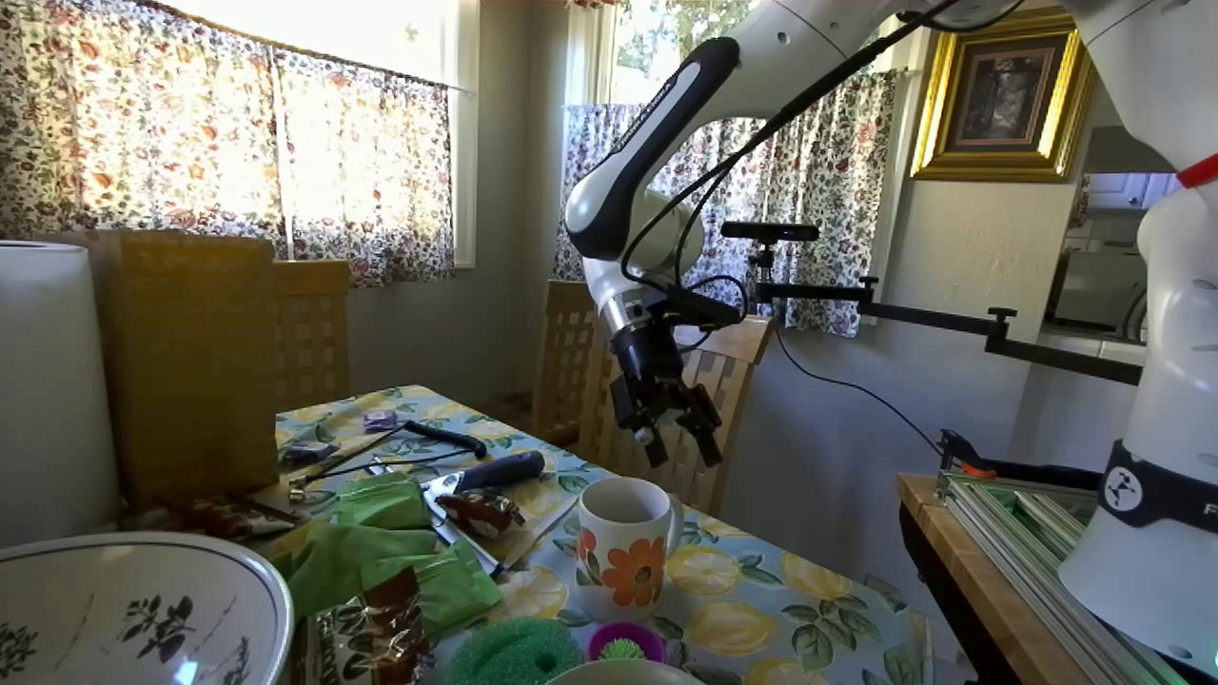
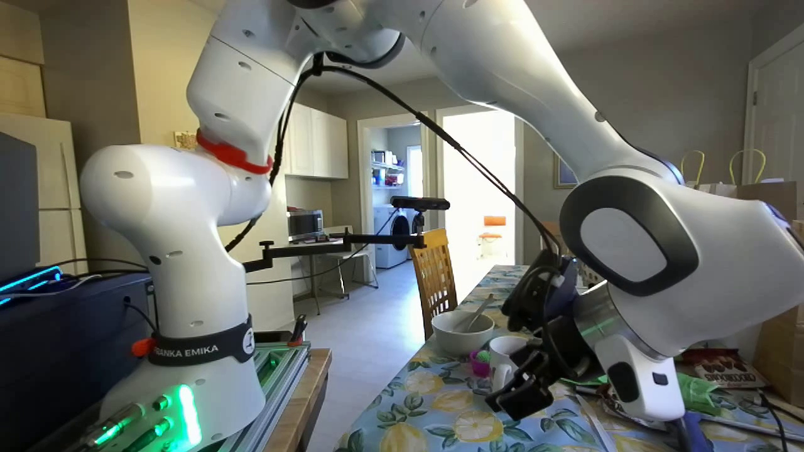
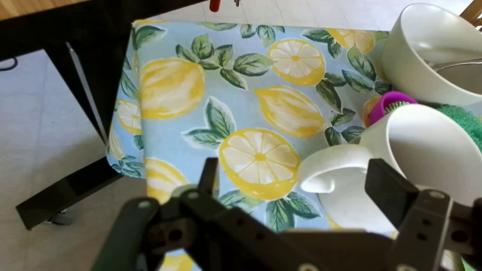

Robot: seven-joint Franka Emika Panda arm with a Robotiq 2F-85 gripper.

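My gripper (image 1: 685,459) hangs above the table edge, angled down, fingers spread with nothing between them. In the wrist view the gap of the gripper (image 3: 295,165) spans printed lemons and the handle of a white mug (image 3: 433,150). One finger (image 3: 391,192) overlaps the mug's side in that view; the mug itself stands lower, untouched. Orange flowers decorate the upright mug (image 1: 633,571) in an exterior view. Beside it sits a small purple cup (image 2: 480,369) with a green bristly thing inside. A white bowl (image 3: 410,71) holding a utensil stands behind that cup.
A green sponge (image 1: 514,655) lies near the mug. Green wrappers (image 1: 366,561), a dark-handled tool (image 1: 504,470) and a patterned bowl (image 1: 143,609) crowd the table's other part, with a tall brown box (image 1: 190,371). A chair (image 1: 704,400) stands behind the gripper.
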